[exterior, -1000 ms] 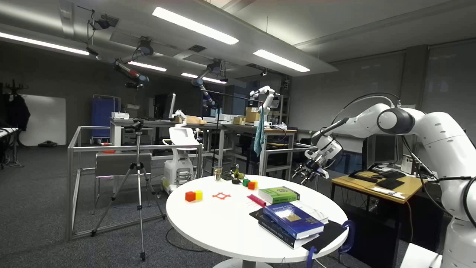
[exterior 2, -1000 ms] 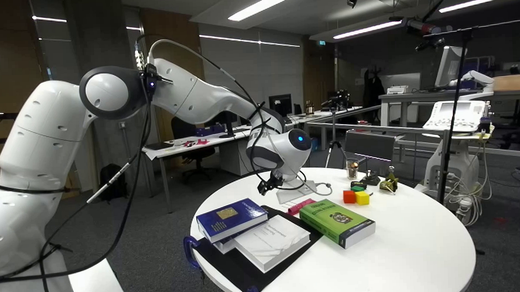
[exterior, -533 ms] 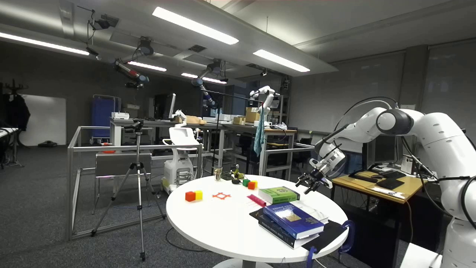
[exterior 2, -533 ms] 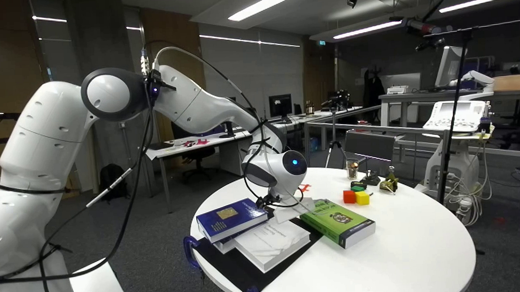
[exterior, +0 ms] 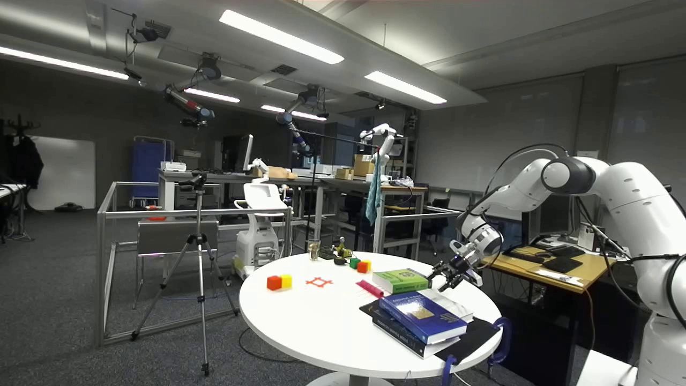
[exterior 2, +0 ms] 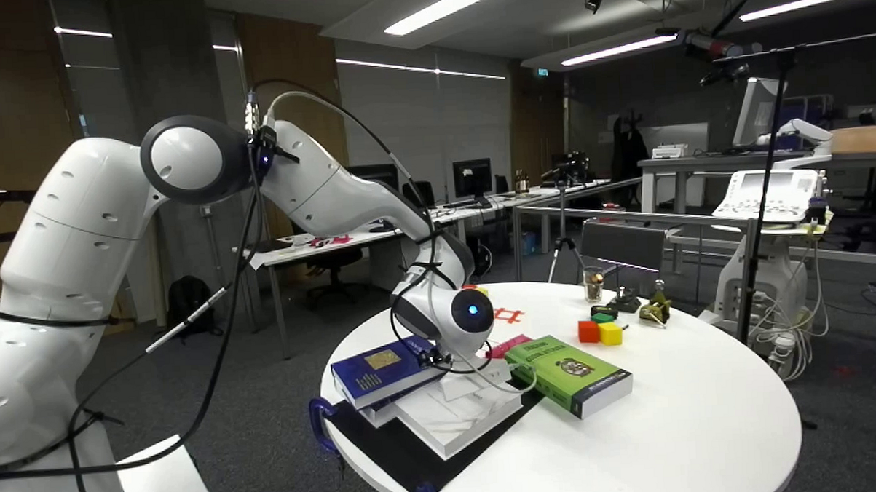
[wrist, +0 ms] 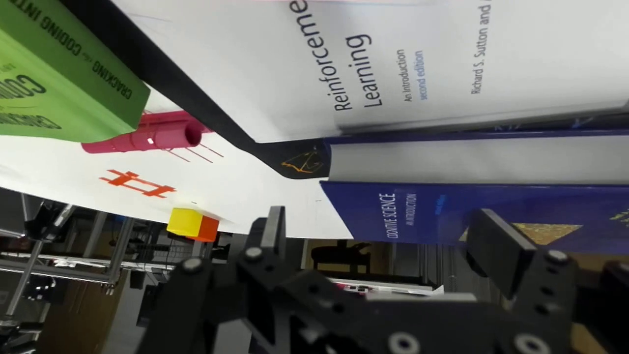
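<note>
Wrist view: here's the gripper, its 2 fingers spread wide, gripping nothing. And there, straight out past the tips, is the blue book, COGNITIVE SCIENCE on its cover, its long axis lying across the picture, roughly along the line joining the 2 fingertips. Alongside it, same lie, the white book. Both run off the frame's edge, and 1 finger blocks part of the blue cover.

In an exterior view, the blue book tops a dark book on the round table; the gripper hangs beyond it, above it in the picture, close by the green book. Much of the white book is hidden behind the blue. Fingertip against green cover? Can't tell.

In an exterior view, black mat under the books, and the fingers a dark tangle at the blue book's edge, by the white book's corner. Contact or air, hard to make out; a pale plate at the wrist masks part of the white cover.
</note>
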Controlling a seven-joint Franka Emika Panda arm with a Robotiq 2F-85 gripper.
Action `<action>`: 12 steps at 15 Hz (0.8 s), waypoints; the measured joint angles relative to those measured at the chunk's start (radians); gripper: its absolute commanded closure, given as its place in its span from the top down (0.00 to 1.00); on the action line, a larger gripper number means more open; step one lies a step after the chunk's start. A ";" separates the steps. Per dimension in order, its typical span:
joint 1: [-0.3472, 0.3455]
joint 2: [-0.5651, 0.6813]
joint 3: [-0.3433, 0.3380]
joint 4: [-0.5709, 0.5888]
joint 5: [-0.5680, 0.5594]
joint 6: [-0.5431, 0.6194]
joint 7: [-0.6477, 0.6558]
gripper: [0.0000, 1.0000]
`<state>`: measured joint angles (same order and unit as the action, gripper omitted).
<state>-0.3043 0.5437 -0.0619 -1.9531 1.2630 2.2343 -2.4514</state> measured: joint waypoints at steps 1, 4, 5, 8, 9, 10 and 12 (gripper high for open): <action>0.009 0.000 0.000 -0.011 0.005 0.000 0.000 1.00; 0.038 0.001 0.000 -0.034 0.007 0.000 0.001 1.00; 0.048 0.002 -0.001 -0.039 0.006 0.000 0.001 1.00; 0.071 0.019 -0.001 -0.041 0.005 0.002 0.000 1.00; 0.076 0.026 -0.001 -0.040 0.008 0.005 -0.002 1.00; 0.078 0.027 -0.001 -0.040 0.008 0.008 -0.002 1.00; 0.079 0.027 -0.001 -0.039 0.009 0.013 -0.003 1.00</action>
<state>-0.2249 0.5708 -0.0626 -1.9922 1.2716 2.2472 -2.4542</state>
